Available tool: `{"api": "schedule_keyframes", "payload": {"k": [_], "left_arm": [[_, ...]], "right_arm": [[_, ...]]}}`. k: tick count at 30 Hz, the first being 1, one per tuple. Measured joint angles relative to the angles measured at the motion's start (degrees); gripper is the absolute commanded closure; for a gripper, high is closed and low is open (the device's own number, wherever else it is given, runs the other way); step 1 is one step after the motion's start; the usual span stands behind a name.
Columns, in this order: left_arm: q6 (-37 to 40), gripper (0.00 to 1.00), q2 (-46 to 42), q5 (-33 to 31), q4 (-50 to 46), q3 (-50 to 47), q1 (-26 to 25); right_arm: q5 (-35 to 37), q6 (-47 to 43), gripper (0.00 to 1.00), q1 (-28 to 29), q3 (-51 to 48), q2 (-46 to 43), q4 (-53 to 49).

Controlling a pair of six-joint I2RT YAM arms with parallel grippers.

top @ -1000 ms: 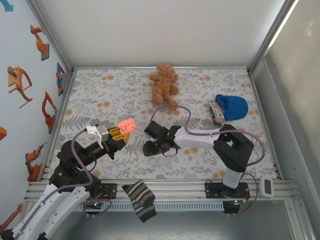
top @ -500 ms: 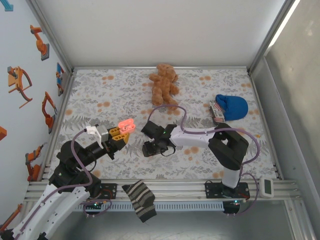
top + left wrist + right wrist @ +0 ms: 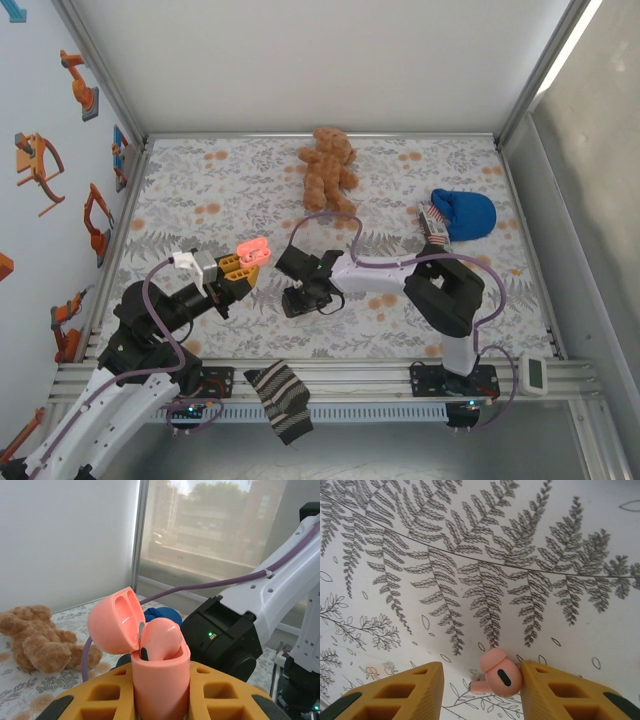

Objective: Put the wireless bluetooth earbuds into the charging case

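Pink charging case [image 3: 159, 652]: stood open, clamped in left gripper [image 3: 161, 694].
Right gripper [image 3: 481, 682]: spread wide, pink earbud [image 3: 500, 673] touched one finger.

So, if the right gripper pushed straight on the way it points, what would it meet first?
The right gripper faces the fern-print table cover, so likely that, though depth is unclear. The pink earbud lies between its fingers, beside one.

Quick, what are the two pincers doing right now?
Left pincer: closed on the open charging case.
Right pincer: open around a pink earbud, not gripping it.
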Motion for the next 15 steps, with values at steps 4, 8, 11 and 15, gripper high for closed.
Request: {"api": "schedule_keyframes", "payload": {"k": [4, 8, 11, 15], "left_arm": [[0.00, 1.00, 0.00, -0.02, -0.02, 0.00, 0.02], [0.00, 1.00, 0.00, -0.02, 0.00, 0.00, 0.02], [0.00, 1.00, 0.00, -0.02, -0.02, 0.00, 0.02], [0.00, 1.00, 0.00, -0.04, -0.02, 0.00, 0.00]], "right_arm": [[0.59, -0.66, 0.58, 0.74, 1.14, 0.42, -0.31], [0.90, -1.51, 0.59, 1.05, 2.03, 0.70, -1.46], [1.27, -1.75, 0.61, 1.09, 2.54, 1.64, -1.60], [1.95, -1.95, 0.62, 1.09, 3.28, 2.27, -2.45]]}}
